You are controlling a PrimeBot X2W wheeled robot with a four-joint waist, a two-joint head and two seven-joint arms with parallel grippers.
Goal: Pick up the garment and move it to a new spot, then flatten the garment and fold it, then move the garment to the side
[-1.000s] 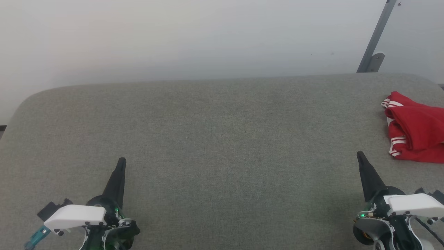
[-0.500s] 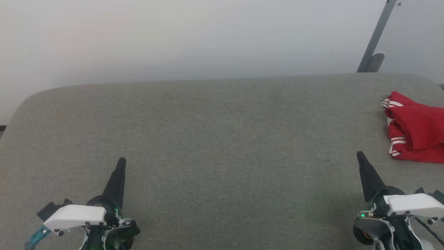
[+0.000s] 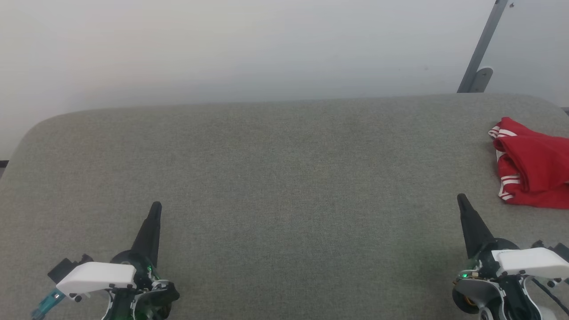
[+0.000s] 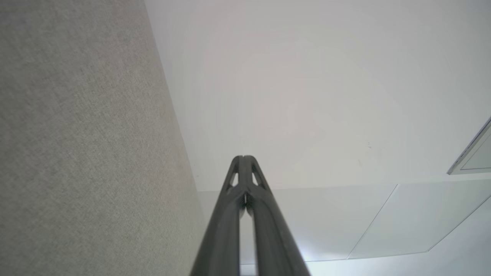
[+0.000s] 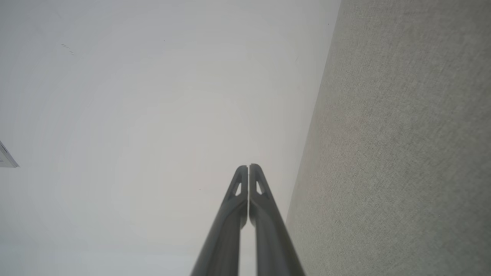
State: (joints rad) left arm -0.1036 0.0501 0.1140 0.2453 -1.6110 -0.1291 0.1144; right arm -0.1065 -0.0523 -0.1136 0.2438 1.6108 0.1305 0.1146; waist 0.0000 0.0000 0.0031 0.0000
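The garment (image 3: 531,166), a red jersey with white stripe trim, lies bunched in folds at the right edge of the grey padded surface (image 3: 284,178), partly cut off by the head view's border. My right gripper (image 3: 461,198) is shut and holds nothing, low at the right, a short way left of and nearer than the garment. At the lower left my left gripper (image 3: 156,206) is also shut and holds nothing. In the wrist views each pair of dark fingers, left (image 4: 243,158) and right (image 5: 248,166), is pressed together, pointing past the surface's edge toward the white wall.
The grey surface has rounded far corners and ends at a white wall (image 3: 249,49). A grey metal post with a bracket (image 3: 481,53) stands behind the far right corner.
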